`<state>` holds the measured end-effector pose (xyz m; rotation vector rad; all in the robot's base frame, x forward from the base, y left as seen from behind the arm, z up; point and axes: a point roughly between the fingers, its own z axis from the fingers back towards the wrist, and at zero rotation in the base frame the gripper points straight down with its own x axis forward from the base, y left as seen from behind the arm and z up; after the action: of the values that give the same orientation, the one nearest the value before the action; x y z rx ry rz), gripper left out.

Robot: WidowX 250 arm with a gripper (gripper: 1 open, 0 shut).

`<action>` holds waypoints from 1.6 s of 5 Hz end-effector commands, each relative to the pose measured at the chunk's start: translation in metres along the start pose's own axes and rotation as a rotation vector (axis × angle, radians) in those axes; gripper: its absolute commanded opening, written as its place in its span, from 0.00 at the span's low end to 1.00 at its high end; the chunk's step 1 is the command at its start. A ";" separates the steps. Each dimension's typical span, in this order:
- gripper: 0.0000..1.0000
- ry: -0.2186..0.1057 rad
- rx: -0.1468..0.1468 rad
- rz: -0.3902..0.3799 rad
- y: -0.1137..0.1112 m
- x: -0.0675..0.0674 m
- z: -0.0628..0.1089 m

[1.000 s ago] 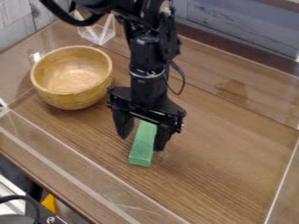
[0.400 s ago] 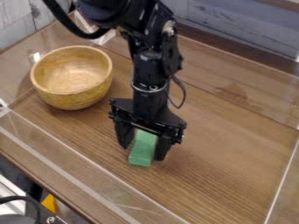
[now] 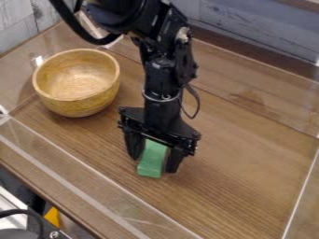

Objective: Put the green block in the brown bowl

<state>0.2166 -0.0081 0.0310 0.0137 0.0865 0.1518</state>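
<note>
The green block [image 3: 152,159] lies flat on the wooden table, near its front edge, with its long side running toward me. My gripper [image 3: 156,154] points straight down over it, open, one black finger on each side of the block's near half. The jaws stand wide and do not squeeze the block. The block's near end sticks out below the fingers. The brown bowl [image 3: 77,82] sits upright and empty at the back left, well apart from the gripper.
Clear acrylic walls [image 3: 75,182] fence the wooden table [image 3: 249,121] at the front and sides. Black cables [image 3: 106,37] hang from the arm near the bowl's far side.
The gripper has sunk a little, so its open fingers now straddle the green block lower down. The block and bowl have not moved.
</note>
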 end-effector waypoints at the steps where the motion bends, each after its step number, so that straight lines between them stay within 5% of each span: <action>1: 1.00 -0.012 0.003 -0.013 -0.002 0.002 0.001; 5: 1.00 0.000 -0.002 -0.017 -0.004 0.003 -0.001; 6: 0.00 0.000 -0.002 -0.014 -0.003 0.003 -0.001; 8: 0.00 0.006 -0.005 -0.012 -0.002 0.002 0.001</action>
<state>0.2128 -0.0097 0.0259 0.0104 0.1224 0.1425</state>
